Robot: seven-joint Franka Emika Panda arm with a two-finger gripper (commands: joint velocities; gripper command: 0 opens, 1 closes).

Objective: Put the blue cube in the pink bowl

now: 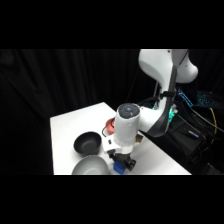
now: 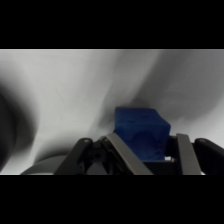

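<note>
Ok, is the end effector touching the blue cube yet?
Cannot tell. In the wrist view the blue cube sits between the end effector's fingers, but no clear contact or gap shows. The side view shows the cube only partly.

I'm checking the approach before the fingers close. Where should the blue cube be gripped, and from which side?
Grip the blue cube across two opposite flat side faces, coming straight down from above. It sits flat on the white table, and in the wrist view the fingers already flank it, one at each side. The gripper hangs directly over it, beside the grey bowl.
</note>
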